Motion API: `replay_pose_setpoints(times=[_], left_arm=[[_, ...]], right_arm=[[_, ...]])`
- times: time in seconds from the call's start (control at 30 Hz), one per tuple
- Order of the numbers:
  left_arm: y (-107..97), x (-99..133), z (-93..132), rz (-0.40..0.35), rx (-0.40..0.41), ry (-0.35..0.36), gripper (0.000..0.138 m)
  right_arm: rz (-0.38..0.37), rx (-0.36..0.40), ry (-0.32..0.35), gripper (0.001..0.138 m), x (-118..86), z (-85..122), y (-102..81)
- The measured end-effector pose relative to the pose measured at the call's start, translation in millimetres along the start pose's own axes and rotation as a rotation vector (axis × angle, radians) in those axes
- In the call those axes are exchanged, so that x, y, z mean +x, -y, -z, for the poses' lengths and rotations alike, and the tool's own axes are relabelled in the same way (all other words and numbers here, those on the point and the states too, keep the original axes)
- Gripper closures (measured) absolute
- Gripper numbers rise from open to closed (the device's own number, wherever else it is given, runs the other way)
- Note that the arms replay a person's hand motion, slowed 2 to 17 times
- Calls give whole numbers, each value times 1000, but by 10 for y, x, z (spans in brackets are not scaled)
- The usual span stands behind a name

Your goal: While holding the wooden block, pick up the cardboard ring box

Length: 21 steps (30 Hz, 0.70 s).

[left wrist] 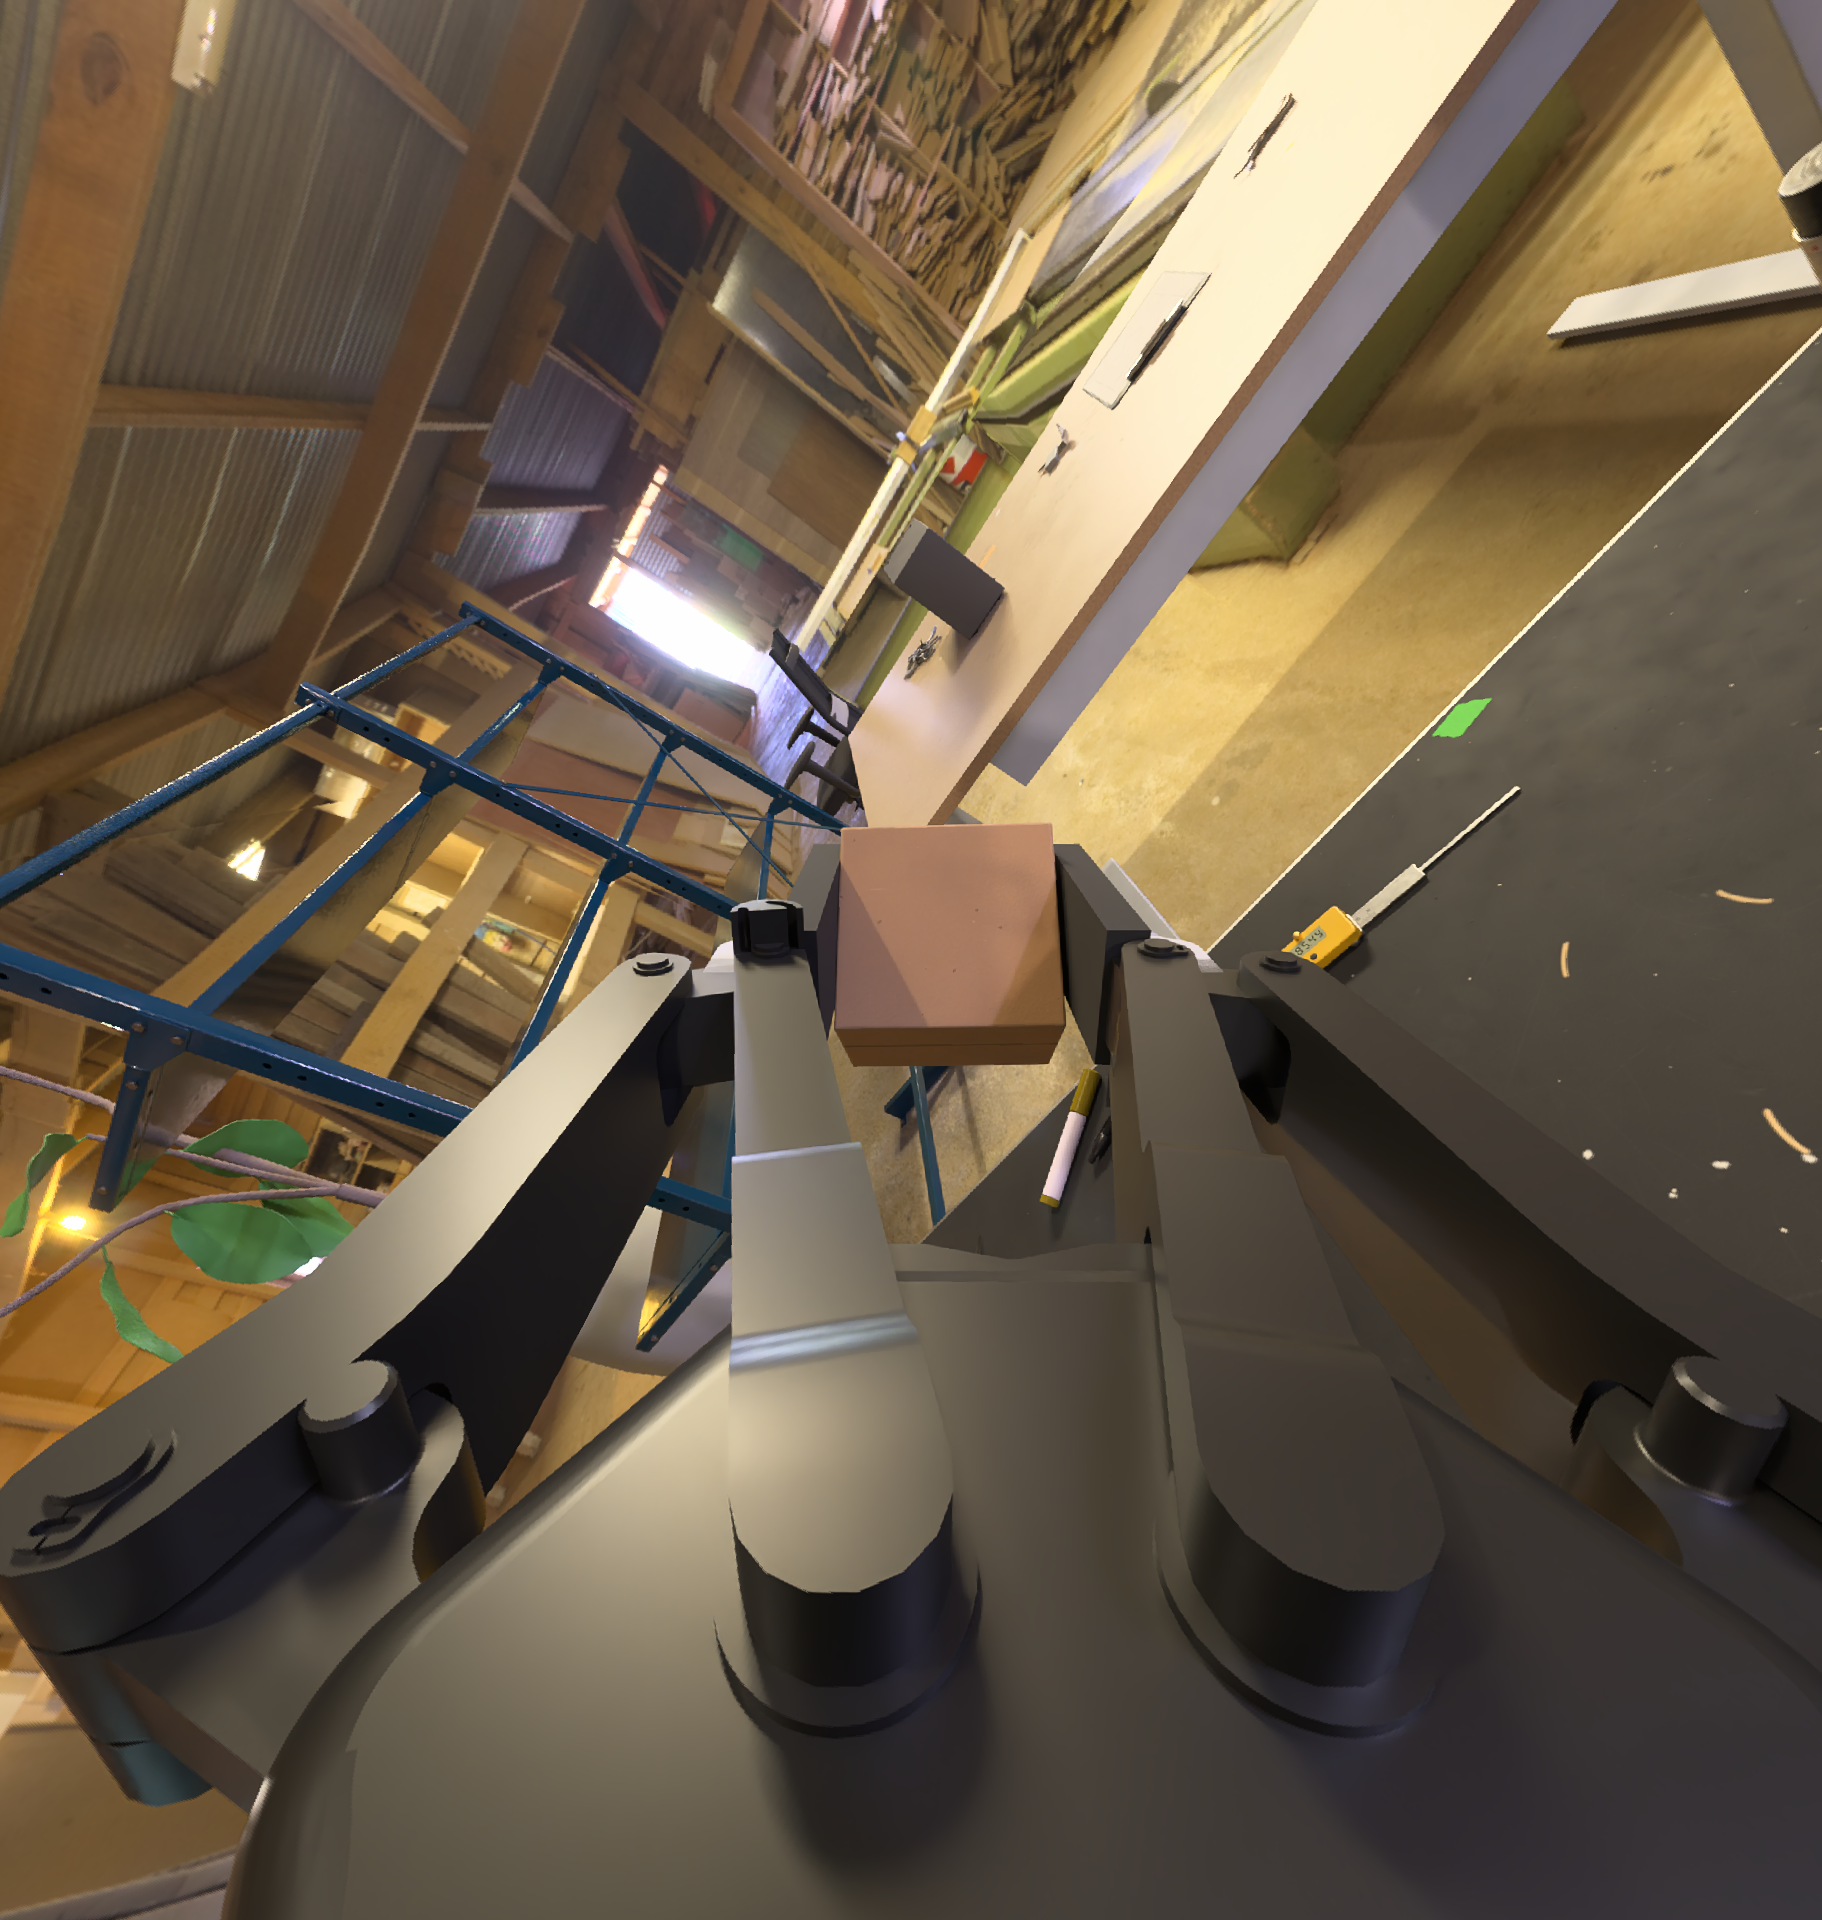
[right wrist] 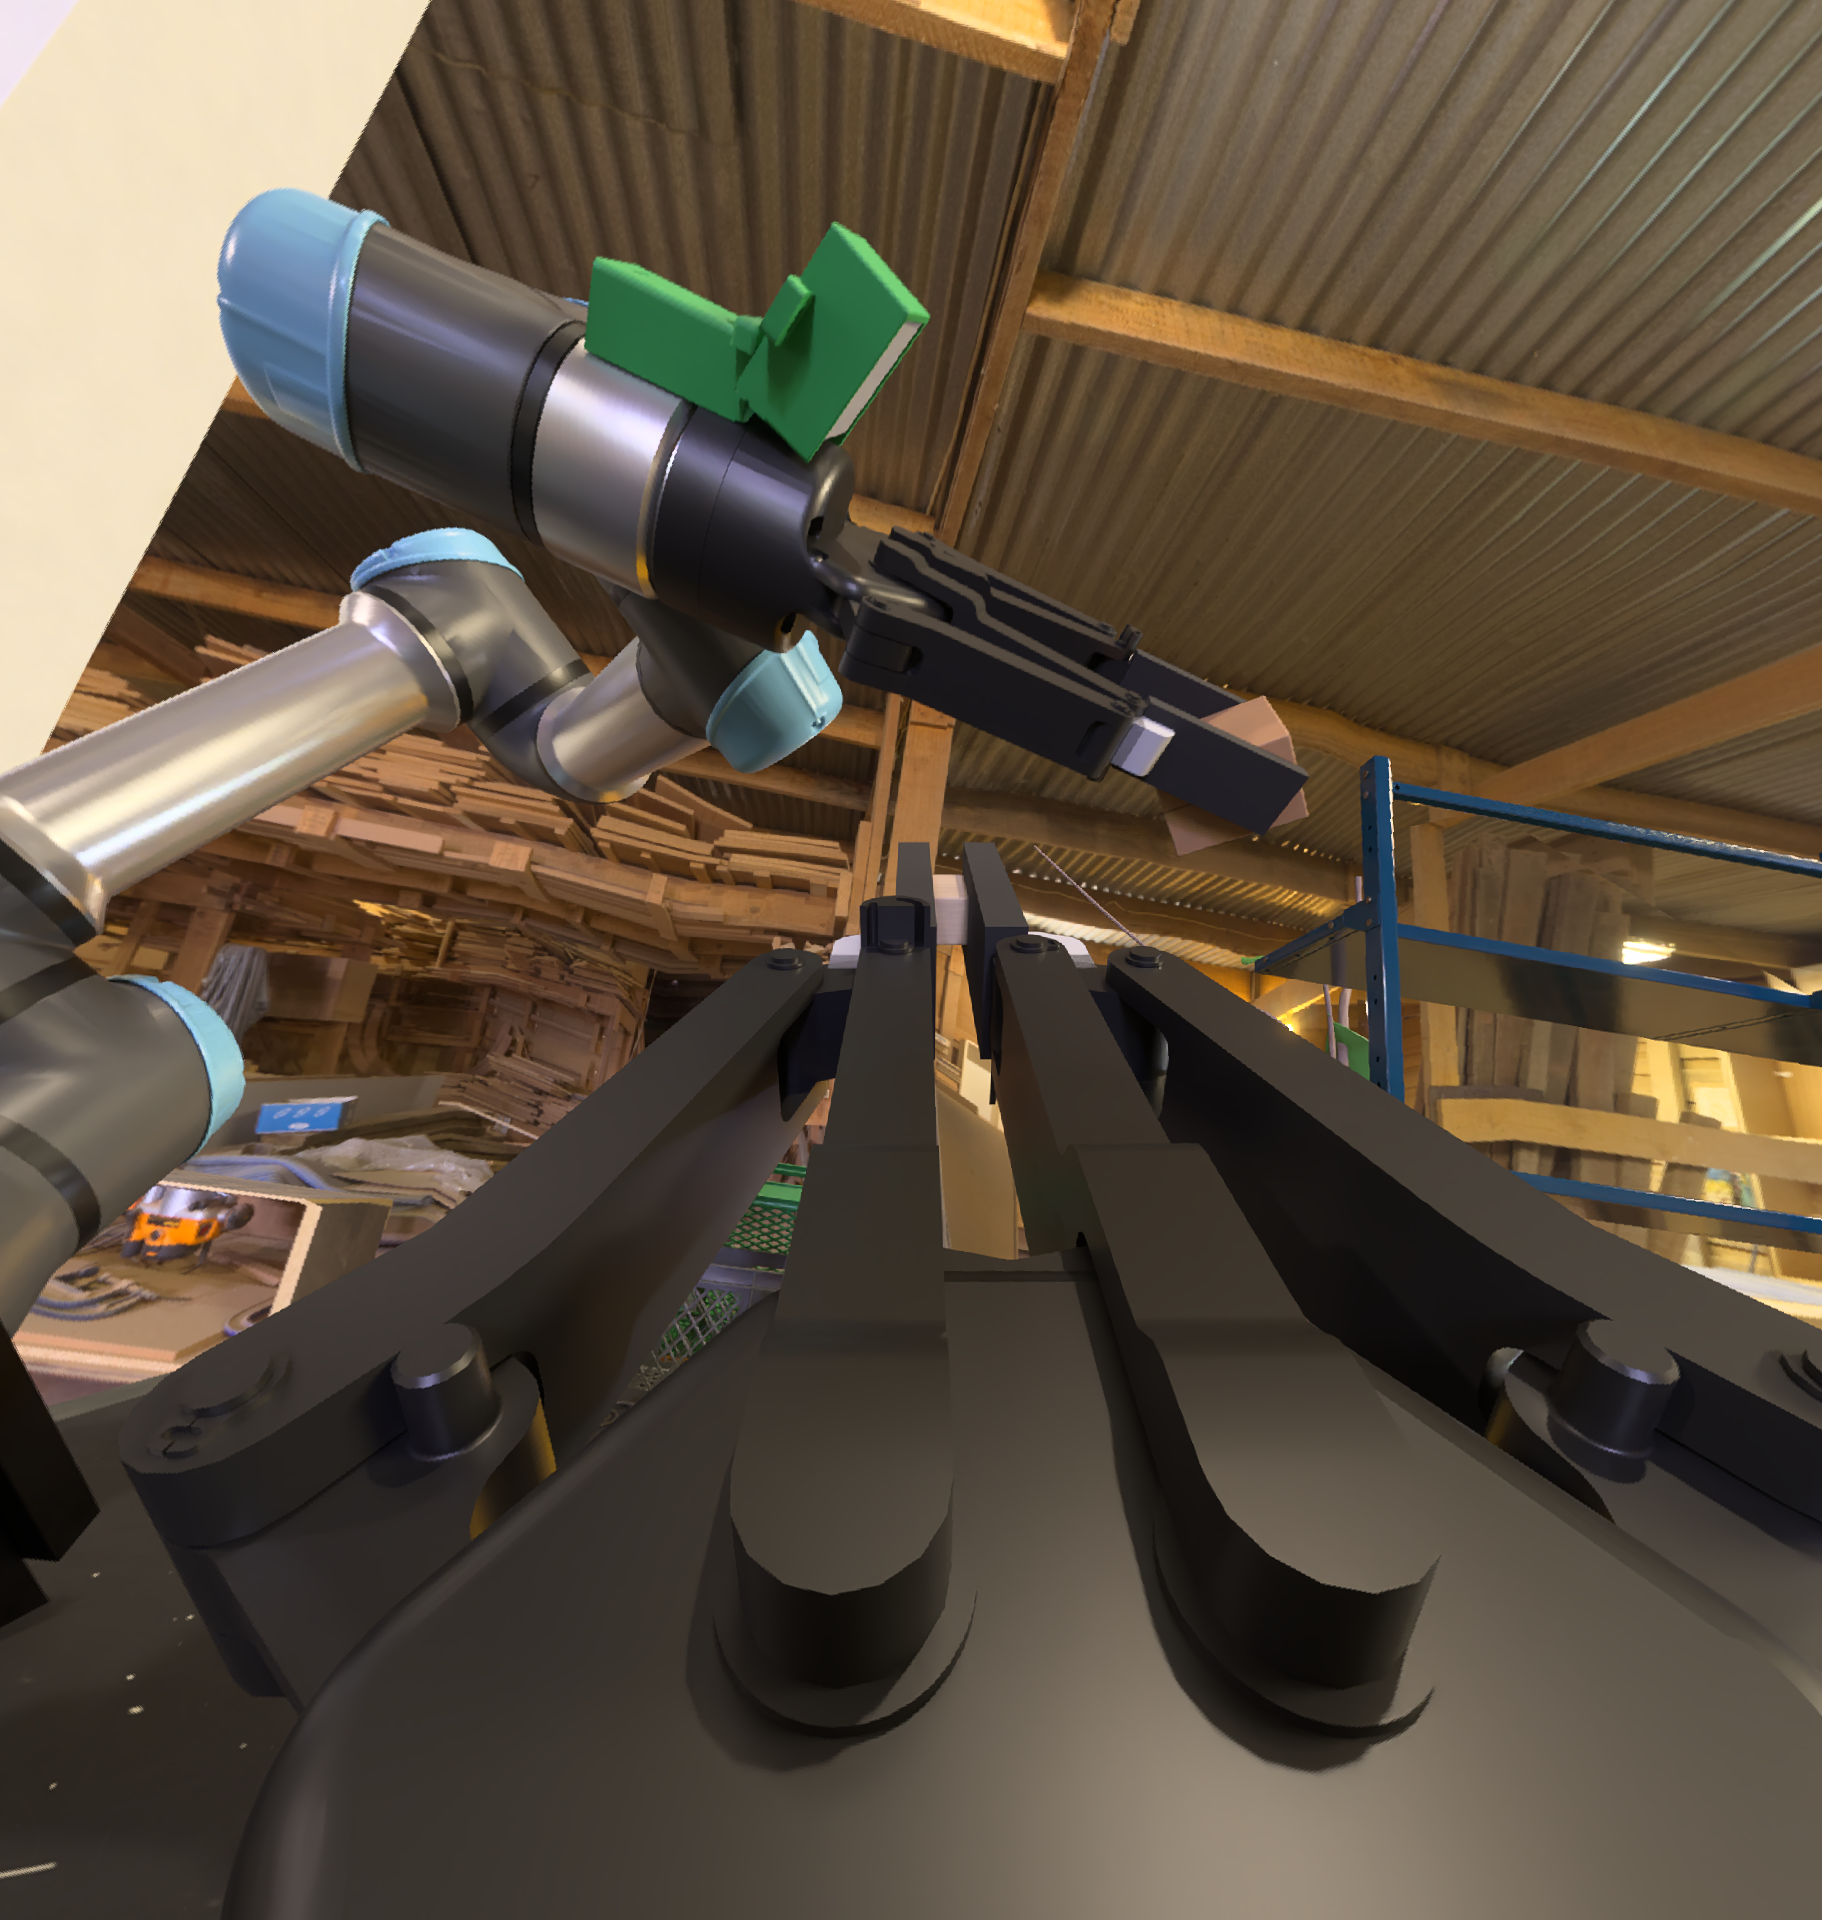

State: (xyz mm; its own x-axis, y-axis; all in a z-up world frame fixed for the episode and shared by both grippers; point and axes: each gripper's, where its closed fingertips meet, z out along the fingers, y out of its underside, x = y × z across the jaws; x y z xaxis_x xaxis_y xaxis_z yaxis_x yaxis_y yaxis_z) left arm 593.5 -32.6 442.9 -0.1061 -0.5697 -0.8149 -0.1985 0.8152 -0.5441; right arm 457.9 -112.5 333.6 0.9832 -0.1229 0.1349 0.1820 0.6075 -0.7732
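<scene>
**Two grips, both loaded and lifted**

Two objects look to be in hand at once. Nearest the left wrist camera, the left gripper [left wrist: 951, 940] pinches a flat tan box with a seam near its lower edge, evidently the cardboard ring box [left wrist: 946, 935], one finger pressed on each side. It hangs well above the dark table [left wrist: 1665, 831], nothing beneath it but air. Further down on that table lie a white marker with yellow ends [left wrist: 1069, 1138], a yellow-handled probe tool [left wrist: 1395, 894] and, near the far edge, a small green scrap [left wrist: 1461, 717].

In the right wrist view, the right gripper [right wrist: 946, 894] has its fingers drawn nearly together on a thin pale piece that shows only as a sliver between the tips; by the task this should be the wooden block [right wrist: 946, 891], though too little shows to be sure of its shape. Beyond it, the other arm reaches across against the roof, the tan box clamped at its tip.

Judged from this, both halves of the task appear done: block retained, box off the table. What remains, if anything, is keeping both grips steady.
</scene>
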Motion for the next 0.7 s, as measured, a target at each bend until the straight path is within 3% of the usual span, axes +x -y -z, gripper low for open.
replay_pose_setpoints(times=[0.43,0.7], left_arm=[[67,-92,-2,-20,6,37,87],[78,-173,10,-17,6,52,87]], right_arm=[[-32,-39,3,130,-22,-16,-207],[-3,-26,-15,130,39,-10,-193]])
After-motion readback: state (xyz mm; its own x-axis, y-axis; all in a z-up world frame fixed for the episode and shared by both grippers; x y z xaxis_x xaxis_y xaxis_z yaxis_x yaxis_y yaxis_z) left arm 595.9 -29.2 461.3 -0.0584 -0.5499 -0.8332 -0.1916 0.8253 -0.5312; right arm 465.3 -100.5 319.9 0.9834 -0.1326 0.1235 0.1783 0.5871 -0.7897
